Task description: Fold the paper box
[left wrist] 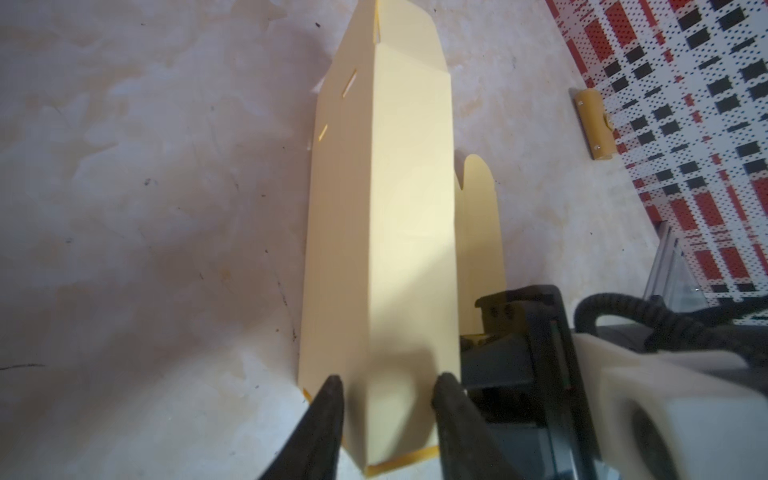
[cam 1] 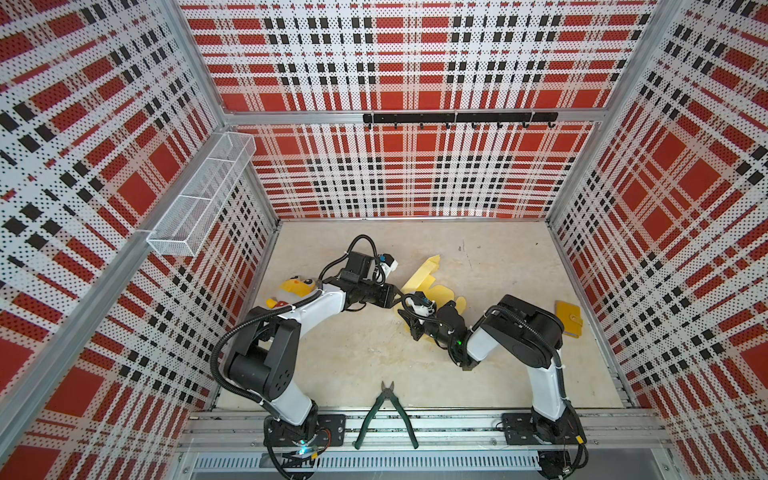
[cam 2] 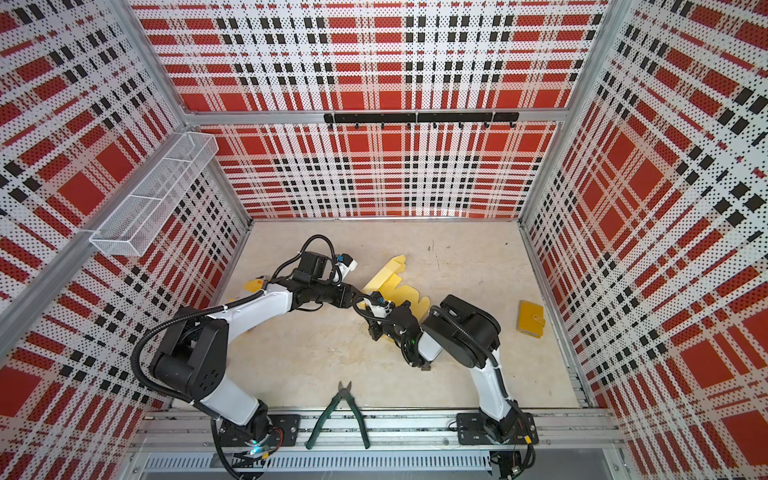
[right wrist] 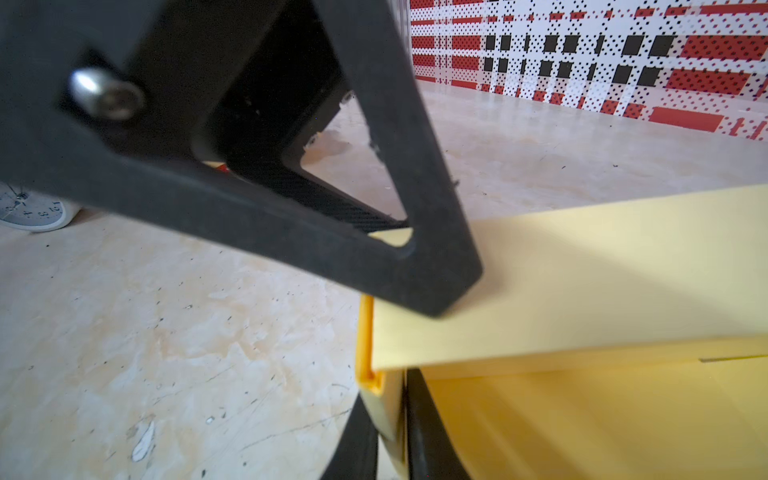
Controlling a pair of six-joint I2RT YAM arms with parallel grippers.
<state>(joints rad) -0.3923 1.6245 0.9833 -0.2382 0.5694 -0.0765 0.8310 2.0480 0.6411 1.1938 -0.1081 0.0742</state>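
Observation:
The paper box (cam 1: 432, 286) (cam 2: 397, 286) is pale yellow cardboard, partly folded, lying mid-table with one long wall raised. My left gripper (cam 1: 398, 298) reaches in from the left. In the left wrist view its gripper (left wrist: 388, 384) straddles the near end of the raised wall (left wrist: 386, 232), both fingers against the card. My right gripper (cam 1: 412, 330) (cam 2: 376, 332) sits at the box's near corner. In the right wrist view that gripper (right wrist: 392, 440) is shut on a thin side flap (right wrist: 390, 407). Rounded tabs (left wrist: 478, 199) stick up beyond.
Green-handled pliers (cam 1: 388, 409) lie at the front edge. An orange-yellow wallet (cam 1: 568, 319) (left wrist: 592, 124) lies by the right wall. A yellow plush toy (cam 1: 293, 289) sits behind the left arm. A wire basket (cam 1: 199, 199) and hook rail (cam 1: 459, 118) hang on the walls. A small clock (right wrist: 33, 214) stands at the left.

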